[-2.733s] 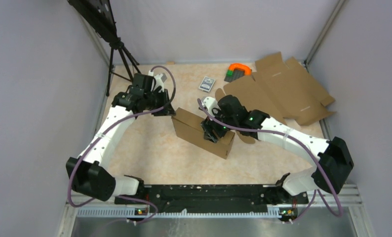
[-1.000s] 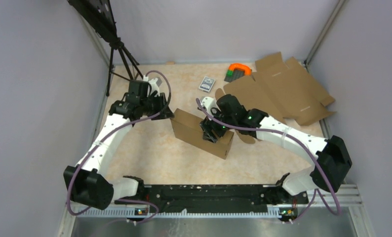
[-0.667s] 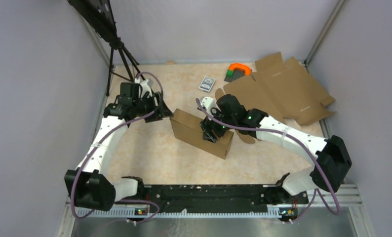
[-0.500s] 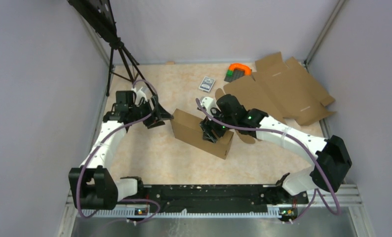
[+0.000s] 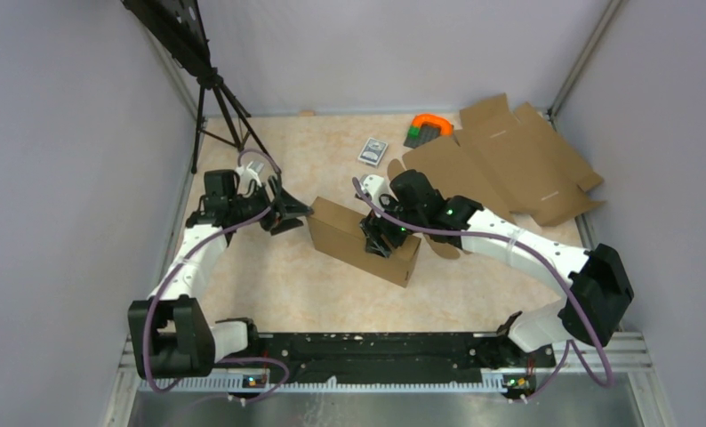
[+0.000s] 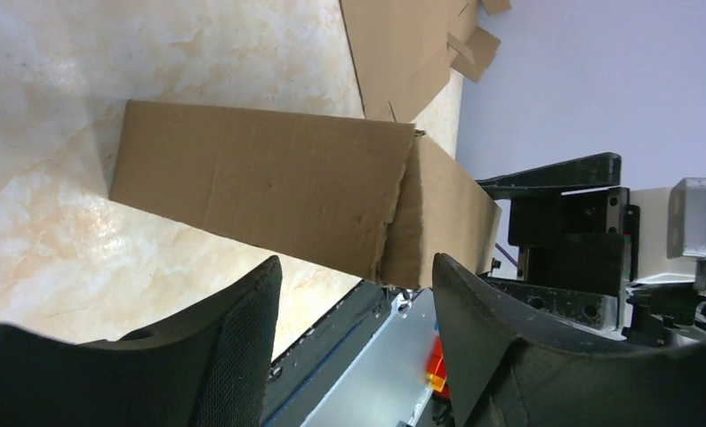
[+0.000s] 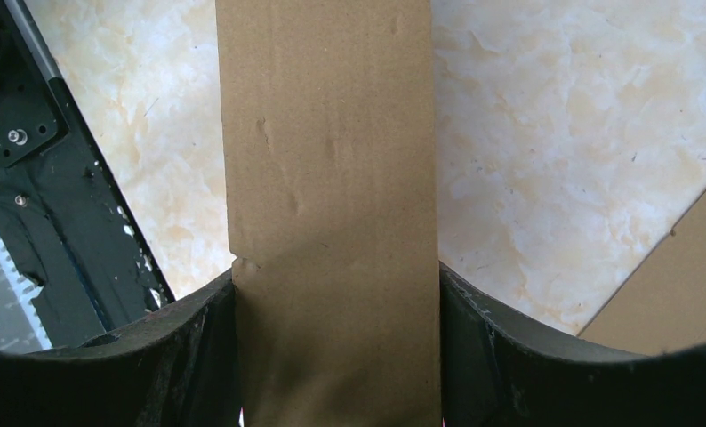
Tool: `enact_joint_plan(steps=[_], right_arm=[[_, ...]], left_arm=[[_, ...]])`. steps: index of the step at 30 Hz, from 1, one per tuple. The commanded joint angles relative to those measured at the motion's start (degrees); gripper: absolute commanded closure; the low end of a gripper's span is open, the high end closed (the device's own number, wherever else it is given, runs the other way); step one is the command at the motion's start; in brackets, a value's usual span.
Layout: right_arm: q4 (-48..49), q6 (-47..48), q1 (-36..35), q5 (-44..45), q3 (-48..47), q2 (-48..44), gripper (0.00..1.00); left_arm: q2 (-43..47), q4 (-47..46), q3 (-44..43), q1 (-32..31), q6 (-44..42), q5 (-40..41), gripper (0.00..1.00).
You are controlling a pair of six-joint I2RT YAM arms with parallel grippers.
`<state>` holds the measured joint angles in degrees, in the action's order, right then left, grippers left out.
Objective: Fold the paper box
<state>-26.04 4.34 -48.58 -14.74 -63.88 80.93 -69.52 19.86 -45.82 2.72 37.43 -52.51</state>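
Note:
The paper box (image 5: 354,233) is a closed, shallow brown cardboard box lying slanted in the middle of the table. My right gripper (image 5: 381,237) reaches over it from the right and is shut on it. In the right wrist view both pads press the box's (image 7: 330,178) long sides, with the right gripper (image 7: 336,298) astride it. My left gripper (image 5: 292,214) hangs open just left of the box's left end, apart from it. The left wrist view shows the box (image 6: 260,191) beyond the left gripper (image 6: 357,294), whose fingers have nothing between them.
A second flat cardboard blank (image 5: 509,169) lies spread at the back right. A small grey card pack (image 5: 373,150) and an orange and dark object (image 5: 429,127) sit near the back. A black tripod (image 5: 216,98) stands at the back left. The arms' black base rail (image 5: 367,347) runs along the near edge.
My left gripper has opened, still just left of the box's left end. The right gripper and the box have stayed put.

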Motion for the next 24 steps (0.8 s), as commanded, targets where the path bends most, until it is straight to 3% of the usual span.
enact_joint_plan(steps=[1, 5, 8, 24], right_arm=[[-4.31, -0.12, 0.15, -1.69, -0.78, 1.84, 0.55], [-4.50, -0.12, 0.12, -1.86, -0.99, 2.11, 0.55], [-4.64, -0.12, 0.15, -1.96, -1.01, 2.20, 0.55], [-5.01, -0.11, 0.15, -2.66, -1.46, 2.92, 0.56]], left_arm=[[1.34, -0.79, -4.45, 0.44, -0.50, -2.18, 0.36], [0.51, 1.18, -7.40, 0.30, -1.33, -2.56, 0.58], [0.72, 5.41, -10.35, 0.21, -4.14, -0.29, 0.67], [-1.12, 9.82, -12.10, -1.06, -8.42, 2.76, 0.86]])
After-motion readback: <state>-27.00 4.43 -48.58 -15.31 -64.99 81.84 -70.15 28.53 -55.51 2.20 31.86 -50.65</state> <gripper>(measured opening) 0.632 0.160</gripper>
